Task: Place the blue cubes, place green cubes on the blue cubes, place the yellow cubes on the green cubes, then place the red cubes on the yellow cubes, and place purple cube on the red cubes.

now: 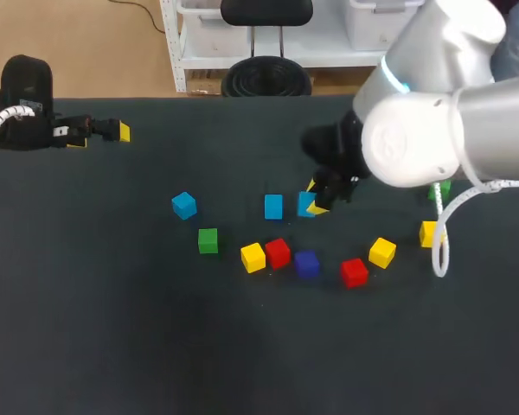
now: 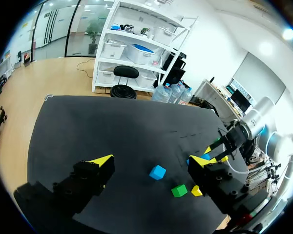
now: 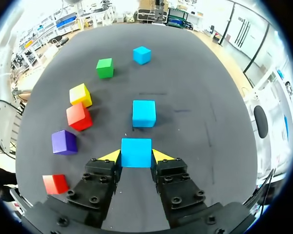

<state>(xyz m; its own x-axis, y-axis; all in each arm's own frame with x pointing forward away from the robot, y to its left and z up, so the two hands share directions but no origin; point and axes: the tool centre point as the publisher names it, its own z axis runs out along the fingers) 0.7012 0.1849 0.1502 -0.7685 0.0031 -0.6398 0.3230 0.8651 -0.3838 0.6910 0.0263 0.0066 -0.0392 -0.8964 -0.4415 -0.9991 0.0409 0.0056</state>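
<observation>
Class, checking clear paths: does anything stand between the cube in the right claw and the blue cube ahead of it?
Nothing visible does. Only bare table separates the held cube from the blue cube ahead.

From above, the right arm (image 1: 432, 130) covers only part of the right gripper (image 1: 315, 199) — its black body, yellow tips and part of the blue cube (image 1: 304, 204) gripped between them show. Back along the arm from that gripper, a green cube (image 1: 440, 190) sits mostly under the arm, and a cable (image 1: 436, 252) crosses a yellow cube (image 1: 426, 232). On the left gripper (image 2: 152, 161), the yellow patches are its fingertips.
</observation>
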